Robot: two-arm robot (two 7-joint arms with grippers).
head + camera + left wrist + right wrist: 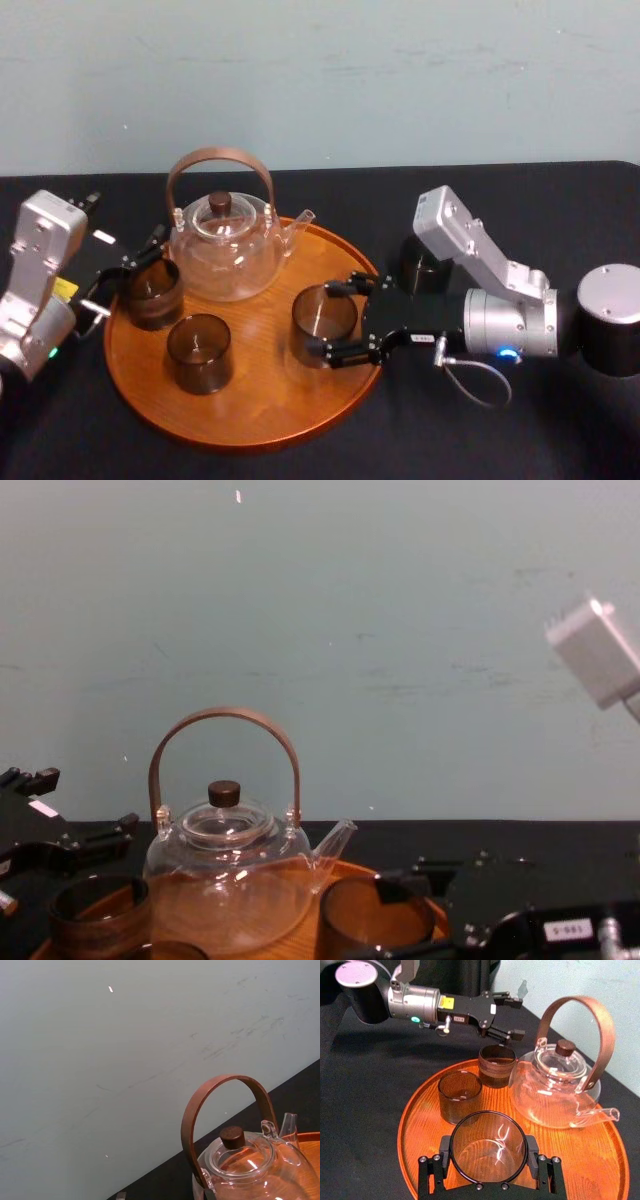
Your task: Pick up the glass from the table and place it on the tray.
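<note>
The right tool (322, 319) reaches in from the right of the head view, over the rim of the round wooden tray (260, 405). Its two black fingers (350, 284) are spread just wide enough to take the glass (318, 330) between them. In the right wrist view the pads sit against the glass on both sides, so the tool is clasping it. The glass is upright at the tray's right side, near the centre of the frame, and its base is held up above the wood. It is close beside the spout of the glass teapot (225, 250).

The left tool (514, 1017) hangs at the tray's left edge with its fingers parted and nothing in them. It is just beside the banded brown glass (152, 292); I cannot tell whether they touch. A third, smoky glass (198, 352) stands towards the lower left of the tray. The tray rests on the black worktop (520, 430).
</note>
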